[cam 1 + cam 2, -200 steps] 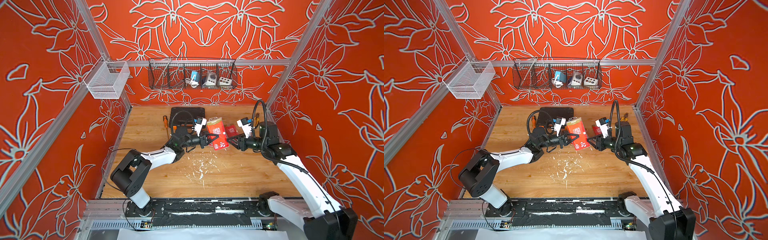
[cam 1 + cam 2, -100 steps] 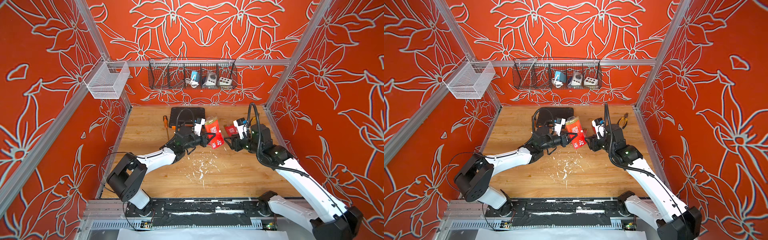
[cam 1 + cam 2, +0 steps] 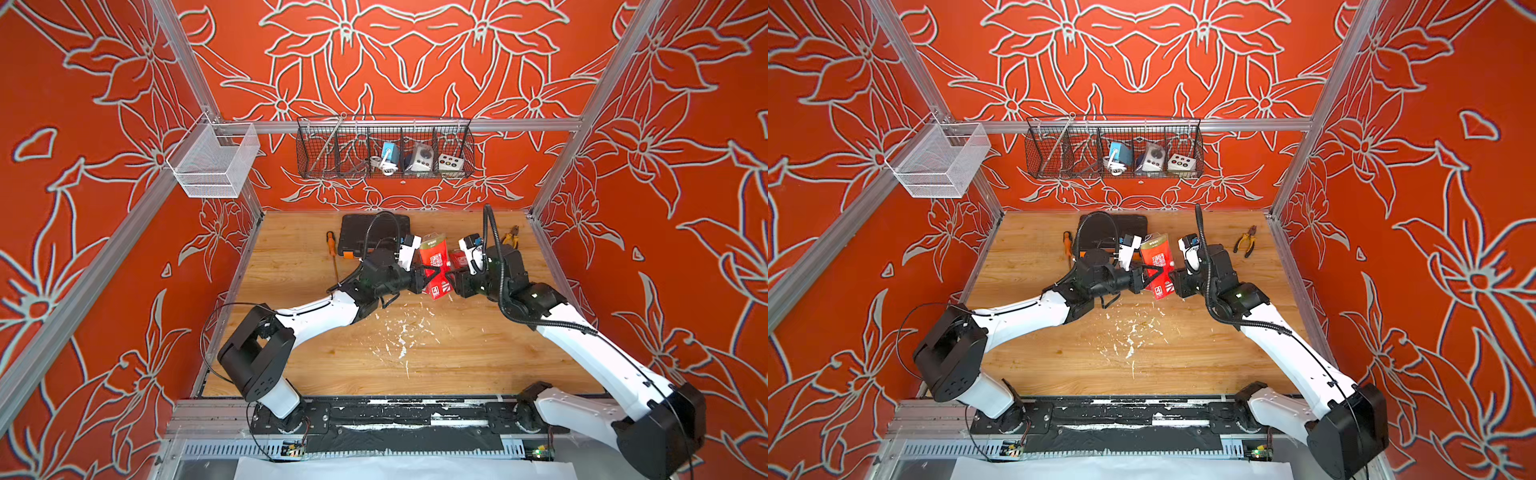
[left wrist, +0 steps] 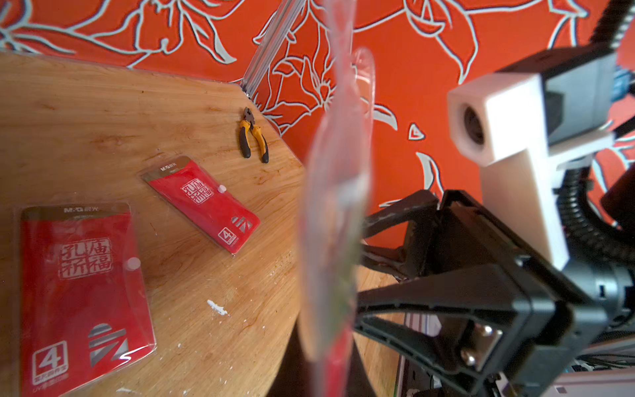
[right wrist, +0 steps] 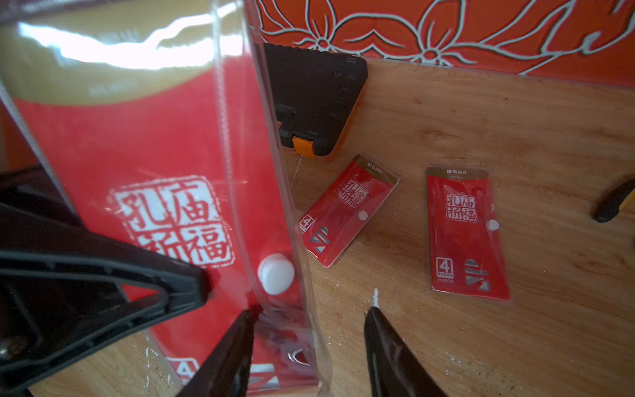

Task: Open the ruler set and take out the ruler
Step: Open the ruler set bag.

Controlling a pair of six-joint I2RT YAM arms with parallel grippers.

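Pinching the clear flap (image 5: 251, 178) right beside the white snap (image 5: 276, 274) is what this step calls for, I judge. My right pincer (image 5: 309, 312) is released, jaws apart with the flap's free edge between them. I should close on the plastic only, not the card behind it, then peel away from my left pincer (image 3: 432, 276) in one short pull, so the snap pops without the pouch twisting out. My left pincer is clenched on the set (image 3: 434, 259), reaching in from the side away from the snap, and it has to be the firm anchor. The set hangs in the air above the counter (image 3: 332, 361), between my two arms, toward the back. Its long axis is close to upright, tipped a little. The gold header end points up and toward the back wall, the end marked 4 points down at the counter, and the printed face looks toward my right wrist. I cannot make out the ruler inside. Two spare sets (image 5: 464, 233) lie flat on the counter nearby.
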